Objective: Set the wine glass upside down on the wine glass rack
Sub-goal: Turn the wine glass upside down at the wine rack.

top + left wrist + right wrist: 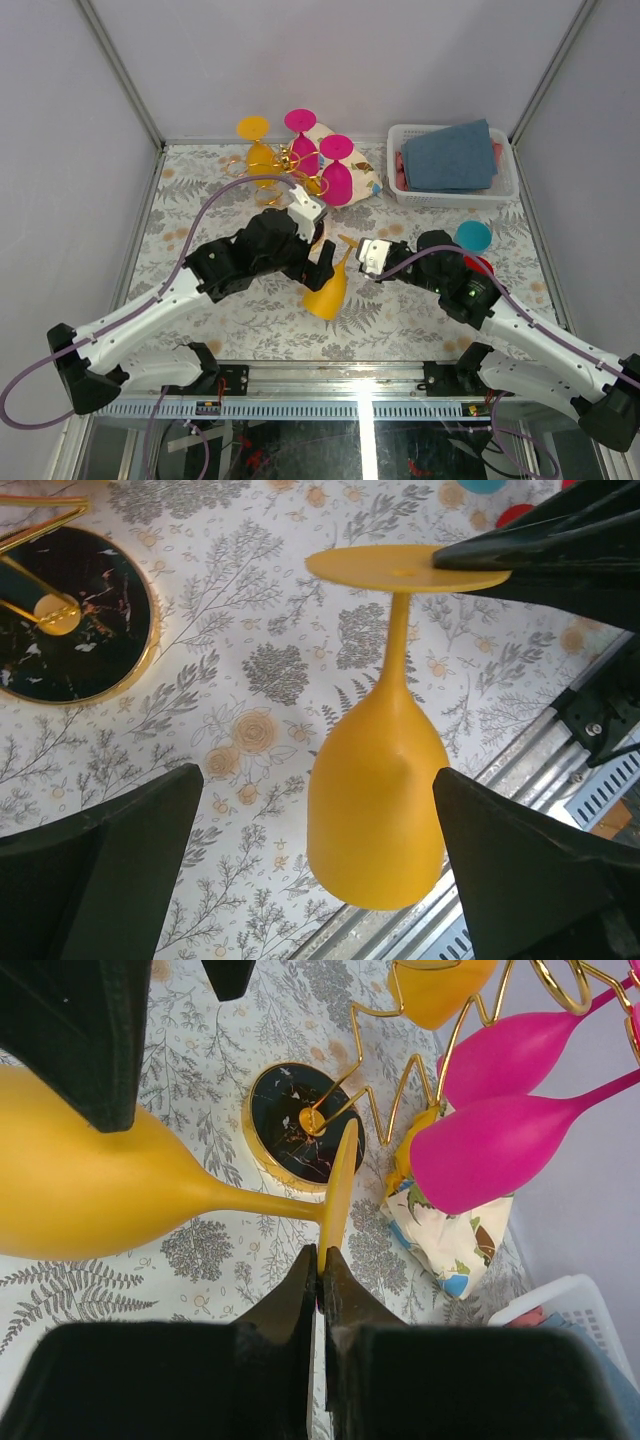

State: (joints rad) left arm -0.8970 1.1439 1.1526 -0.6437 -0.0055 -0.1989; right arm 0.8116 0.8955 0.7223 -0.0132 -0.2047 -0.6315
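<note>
A floral-patterned table (pixel 420 310) fills the work cell, with two arms reaching in from its near edge. The left arm (pixel 200 275) stretches toward the centre, and the right arm (pixel 500 310) angles in to meet it. At the far right stands a white basket (pixel 505 190) holding a folded blue cloth (pixel 450 155). The gold wine glass rack (pixel 290 160) stands at the far middle on its round black base, just in front of a patterned cloth bundle (pixel 365 180). Two pink glasses (pixel 337 175) and a yellow glass (pixel 260 150) hang on it upside down.

Between the arms, well short of the rack, is the yellow wine glass (pixel 328 295), tilted with its foot toward the rack and its bowl toward the near edge. The right gripper (pixel 352 248) is pinched tight on the rim of the glass's foot. The left gripper (pixel 318 262) is spread wide, its fingers (pixel 110 870) flanking the bowl without clamping it. A teal disc (pixel 472 235) and a red disc (pixel 480 263) show beside the right arm.
</note>
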